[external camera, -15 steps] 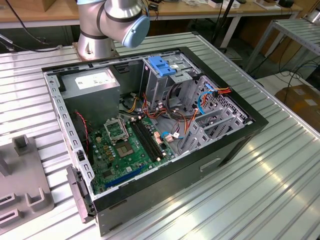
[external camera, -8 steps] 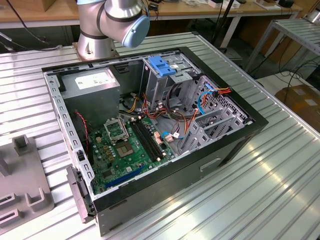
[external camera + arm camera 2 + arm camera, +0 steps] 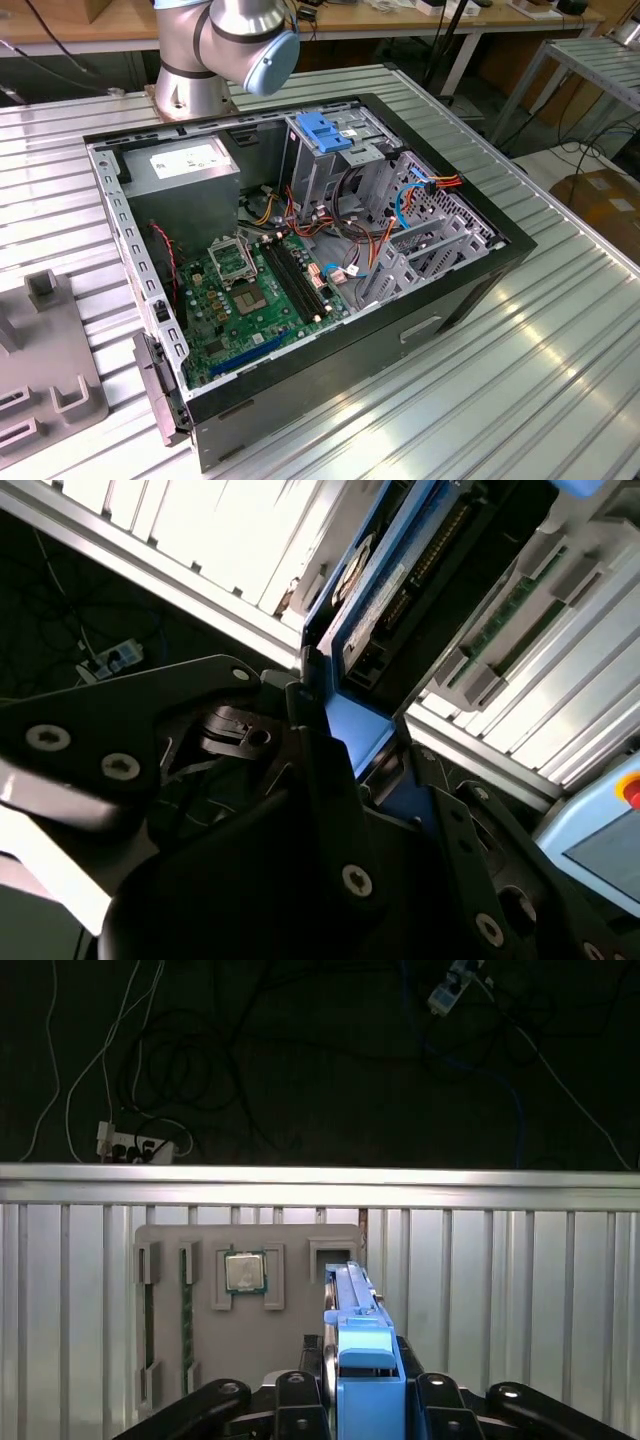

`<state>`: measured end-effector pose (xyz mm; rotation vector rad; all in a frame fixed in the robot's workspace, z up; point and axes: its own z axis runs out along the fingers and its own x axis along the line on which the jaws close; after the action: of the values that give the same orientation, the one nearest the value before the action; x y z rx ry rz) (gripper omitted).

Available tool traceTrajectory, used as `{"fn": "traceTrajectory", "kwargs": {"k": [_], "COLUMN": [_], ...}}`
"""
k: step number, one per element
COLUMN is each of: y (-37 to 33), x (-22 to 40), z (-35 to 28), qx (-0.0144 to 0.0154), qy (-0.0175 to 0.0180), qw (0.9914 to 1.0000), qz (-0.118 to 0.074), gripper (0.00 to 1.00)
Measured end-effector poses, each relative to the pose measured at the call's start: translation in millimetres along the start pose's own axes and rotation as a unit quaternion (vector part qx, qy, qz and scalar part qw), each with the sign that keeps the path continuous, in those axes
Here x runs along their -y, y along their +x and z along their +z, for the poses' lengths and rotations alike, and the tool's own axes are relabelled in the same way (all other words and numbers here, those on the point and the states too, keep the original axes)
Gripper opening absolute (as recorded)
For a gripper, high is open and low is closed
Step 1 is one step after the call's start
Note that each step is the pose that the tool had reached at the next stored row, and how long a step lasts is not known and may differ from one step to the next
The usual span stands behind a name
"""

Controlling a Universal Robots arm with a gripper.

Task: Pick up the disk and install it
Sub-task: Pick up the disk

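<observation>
Table [image 3: 560,380] of ribbed metal fills the exterior view, and the open computer case [image 3: 470,290] lies across its middle. The drive cage [image 3: 335,175] stands at the case's upper centre, and a grey parts tray [image 3: 50,370] sits at the lower left edge. You have the disk [image 3: 362,1355] in the gripper [image 3: 365,1405]. In the first wrist view it stands on edge, with its long axis running straight out from the fingers [image 3: 298,1400] and its light blue rail end nearest them. The jaws are drawn in to the carrier's thickness and clamp its two flat sides, as the second wrist view confirms.
</observation>
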<state>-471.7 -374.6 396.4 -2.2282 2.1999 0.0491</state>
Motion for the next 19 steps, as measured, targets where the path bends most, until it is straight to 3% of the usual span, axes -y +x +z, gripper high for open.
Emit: {"fn": "traceTrajectory", "kwargs": {"k": [7, 14, 17, 19], "y": [-0.8, -1.5, -1.9, -2.1], "x": [-0.4, -0.8, -1.0, -1.1], "z": [-28.6, -50.5, -65.2, -70.8], "qx": [0.0, 0.0, 0.0, 0.0], "qy": [-0.0001, 0.0, 0.0, -0.0001], "qw": [1.0, 1.0, 1.0, 1.0], "qz": [0.0, 0.0, 0.0, 0.0], "gripper": [0.37, 0.37, 0.37, 0.37]}}
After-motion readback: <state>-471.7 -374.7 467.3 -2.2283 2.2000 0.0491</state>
